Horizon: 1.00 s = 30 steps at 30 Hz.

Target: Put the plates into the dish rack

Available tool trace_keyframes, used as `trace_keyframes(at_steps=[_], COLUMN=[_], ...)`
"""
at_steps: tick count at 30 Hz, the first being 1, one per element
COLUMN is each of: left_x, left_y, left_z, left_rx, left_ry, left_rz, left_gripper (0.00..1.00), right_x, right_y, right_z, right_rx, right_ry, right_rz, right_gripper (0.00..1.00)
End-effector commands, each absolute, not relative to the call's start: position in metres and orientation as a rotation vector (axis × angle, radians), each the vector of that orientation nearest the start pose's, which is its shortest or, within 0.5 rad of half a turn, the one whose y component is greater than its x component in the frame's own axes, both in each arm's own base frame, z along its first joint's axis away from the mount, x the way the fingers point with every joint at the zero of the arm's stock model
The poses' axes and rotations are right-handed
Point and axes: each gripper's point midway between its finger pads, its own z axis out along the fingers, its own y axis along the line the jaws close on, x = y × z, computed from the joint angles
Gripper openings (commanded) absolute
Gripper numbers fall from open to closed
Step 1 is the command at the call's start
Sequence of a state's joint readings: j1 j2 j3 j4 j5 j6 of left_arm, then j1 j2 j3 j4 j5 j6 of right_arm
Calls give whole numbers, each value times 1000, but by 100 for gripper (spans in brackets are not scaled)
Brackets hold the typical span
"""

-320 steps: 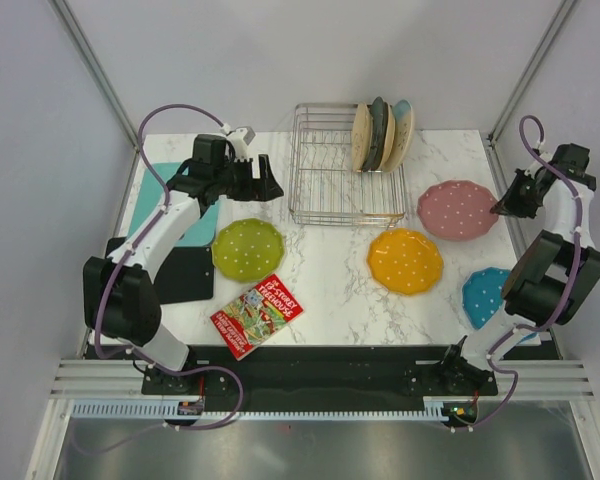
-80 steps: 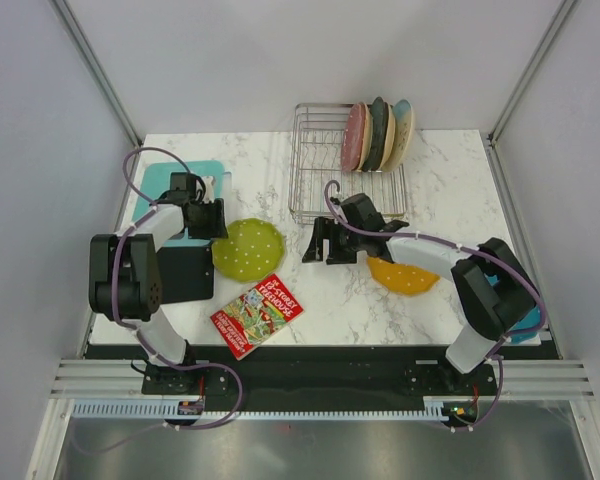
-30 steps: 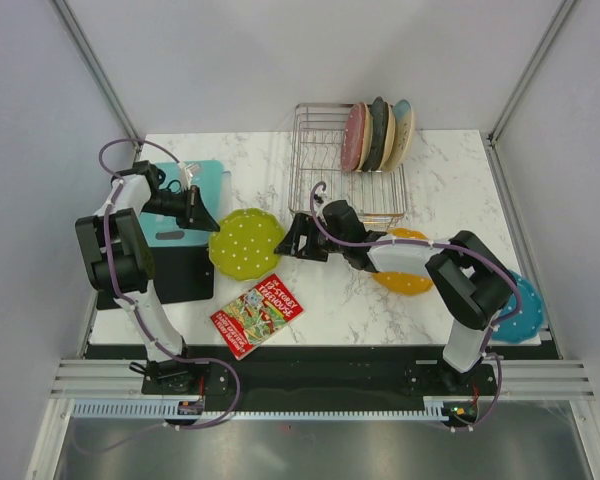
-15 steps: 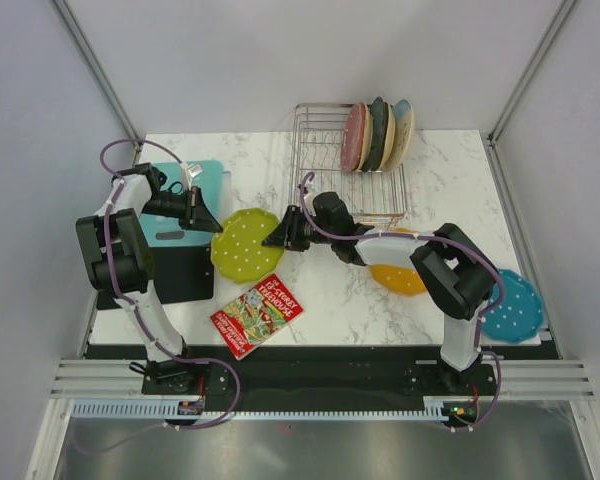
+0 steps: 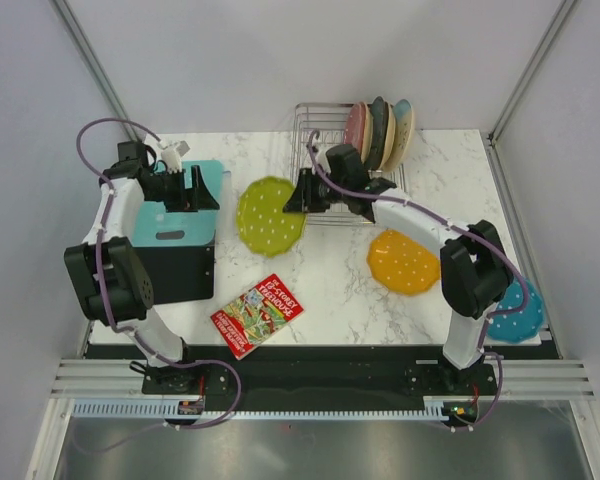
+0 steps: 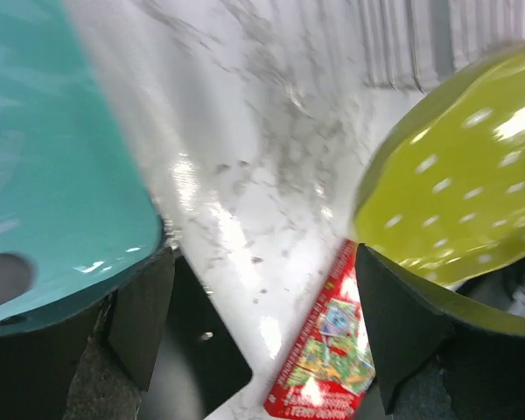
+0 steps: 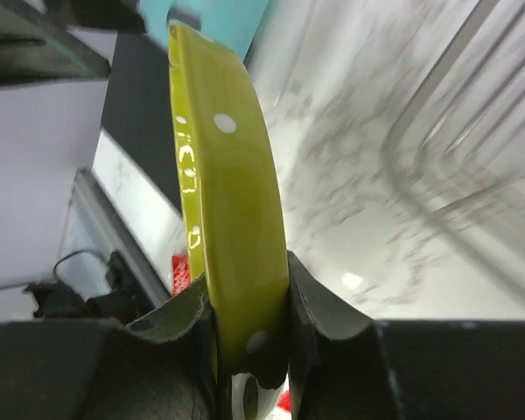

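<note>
**Green plate changes hands**

Our left gripper (image 6: 262,324) has sprung open and drawn back; it stands spread by the teal board (image 5: 170,215). Our right gripper (image 7: 249,306) now pinches the green plate (image 5: 271,215) by its rim, tilted, seemingly off the table, just left of the rack (image 5: 325,130). Next comes slotting it; the orange plate (image 5: 404,261) and blue plate (image 5: 515,315) wait.
</note>
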<state>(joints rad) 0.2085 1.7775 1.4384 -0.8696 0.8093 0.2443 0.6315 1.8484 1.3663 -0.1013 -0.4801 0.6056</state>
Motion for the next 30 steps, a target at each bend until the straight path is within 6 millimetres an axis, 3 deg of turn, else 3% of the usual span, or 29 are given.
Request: trace_keyframes(at_steps=[1, 2, 3, 4, 7, 9, 10, 15, 30], left_x=[414, 418, 415, 414, 408, 403, 400, 386, 364], left_y=[20, 32, 46, 47, 47, 42, 40, 30, 14], left_z=[186, 186, 197, 199, 206, 200, 205, 198, 194], left_rx=[-46, -113, -177, -201, -256, -266, -278, -272, -246], left_ry=[2336, 2307, 2270, 2256, 2217, 2217, 2201, 2197, 2177], left_rz=[-370, -287, -182, -174, -173, -201, -215, -258, -315], left_gripper=[90, 91, 91, 91, 90, 89, 89, 88, 87], right_x=[406, 413, 434, 443, 476, 489, 499, 517, 566], right_y=[345, 341, 323, 315, 280, 262, 242, 216, 207], right_z=[356, 370, 382, 403, 428, 434, 438, 435, 381], right_rx=[-415, -411, -343, -308, -141, -50, 55, 179, 257], right_ry=[1794, 1749, 1708, 1648, 1568, 1541, 1514, 1464, 1506], right_rz=[985, 912, 748, 690, 458, 344, 224, 22, -136], right_gripper=[0, 0, 0, 0, 0, 0, 0, 0, 0])
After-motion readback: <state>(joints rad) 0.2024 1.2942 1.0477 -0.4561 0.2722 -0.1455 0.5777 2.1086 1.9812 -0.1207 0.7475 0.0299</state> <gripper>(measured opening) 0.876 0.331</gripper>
